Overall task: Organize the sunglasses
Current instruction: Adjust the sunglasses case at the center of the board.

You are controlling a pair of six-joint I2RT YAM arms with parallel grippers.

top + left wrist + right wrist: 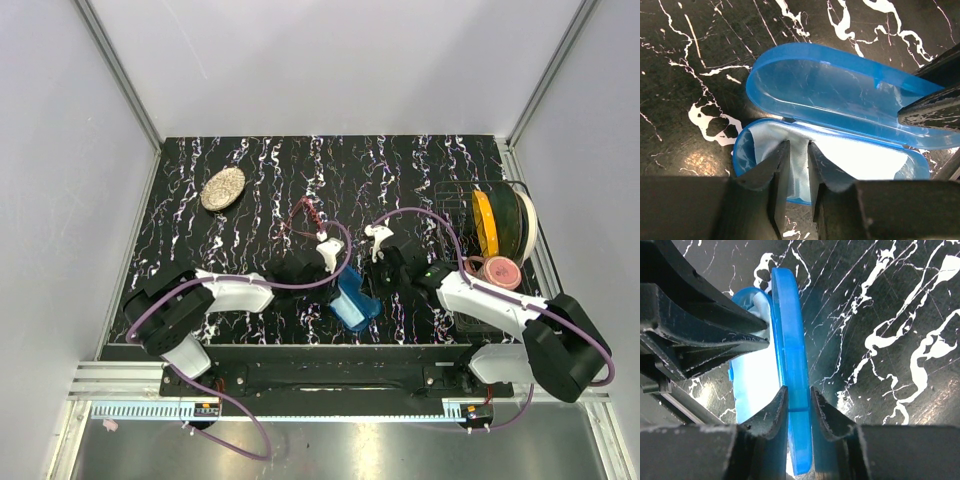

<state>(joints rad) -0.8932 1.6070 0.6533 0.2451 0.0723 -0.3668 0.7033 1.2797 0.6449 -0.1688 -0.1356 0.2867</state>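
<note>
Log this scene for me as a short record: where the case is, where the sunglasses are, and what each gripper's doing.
case: glossy blue oval hard case, open, between the two arms
cloth: light blue cloth lying inside the lower half
sunglasses: thin red wire-frame sunglasses, on the black marbled table beyond the case, untouched
left gripper: slightly open, down over the cloth in the lower half
right gripper: closed on the raised lid's edge

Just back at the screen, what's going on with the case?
The blue case lies open near the front edge of the table. The right gripper has its fingers clamped on the edge of the lid, holding it open. The left gripper is down in the lower half, fingers close together around the light blue cloth; whether it grips is unclear. The sunglasses lie on the table behind, not yet in the case.
</note>
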